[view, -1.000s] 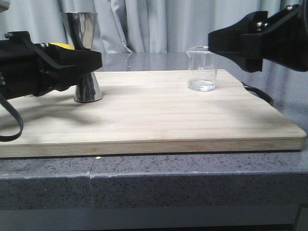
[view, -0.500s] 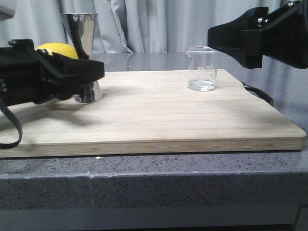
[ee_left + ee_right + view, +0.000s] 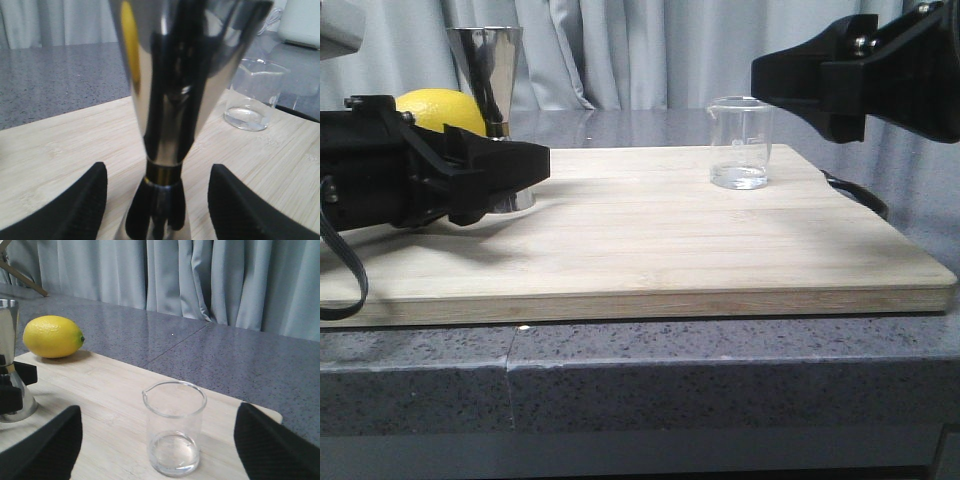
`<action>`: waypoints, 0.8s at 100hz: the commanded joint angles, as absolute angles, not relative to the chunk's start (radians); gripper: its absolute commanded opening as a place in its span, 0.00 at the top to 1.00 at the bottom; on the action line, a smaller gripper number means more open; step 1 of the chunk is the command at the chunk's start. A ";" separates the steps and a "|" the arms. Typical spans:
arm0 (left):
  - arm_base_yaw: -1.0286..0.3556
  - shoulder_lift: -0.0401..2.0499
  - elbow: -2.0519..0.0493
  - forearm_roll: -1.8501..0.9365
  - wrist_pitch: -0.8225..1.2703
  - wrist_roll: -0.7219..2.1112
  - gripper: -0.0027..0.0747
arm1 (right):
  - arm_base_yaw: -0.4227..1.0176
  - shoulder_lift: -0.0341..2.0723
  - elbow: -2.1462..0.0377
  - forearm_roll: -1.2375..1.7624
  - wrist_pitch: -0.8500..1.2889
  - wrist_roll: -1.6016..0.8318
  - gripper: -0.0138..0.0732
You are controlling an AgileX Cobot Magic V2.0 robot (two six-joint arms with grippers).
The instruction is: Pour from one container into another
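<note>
The beaker (image 3: 740, 143) stands upright on the wooden board (image 3: 650, 250), toward its back right, and looks empty. The jigger (image 3: 490, 70) stands upright near the board's back left corner, a lemon (image 3: 438, 110) just behind and beside it.

The left gripper (image 3: 157, 200) has its jaws spread, one on each side of the jigger's narrow waist, and neither appears to touch the steel, though the close view is blurred low down. The right gripper (image 3: 157, 447) also has its jaws spread, hanging in front of the beaker and apart from it.

The main risk lies on the left: the jigger is tall on a small foot, so if one jaw meets it before the other it could tip or skid toward the lemon. The smooth, tapered steel could also slide in the grip. On the right, the glass is slick and light; an off-centre close could knock it over.
</note>
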State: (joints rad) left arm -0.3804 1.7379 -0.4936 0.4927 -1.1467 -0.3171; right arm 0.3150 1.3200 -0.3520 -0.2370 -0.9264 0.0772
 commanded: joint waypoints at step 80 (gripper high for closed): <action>-0.379 1.667 -0.428 0.444 -1.354 -0.329 0.43 | 0.313 1.291 -0.371 -0.235 -1.012 0.077 0.19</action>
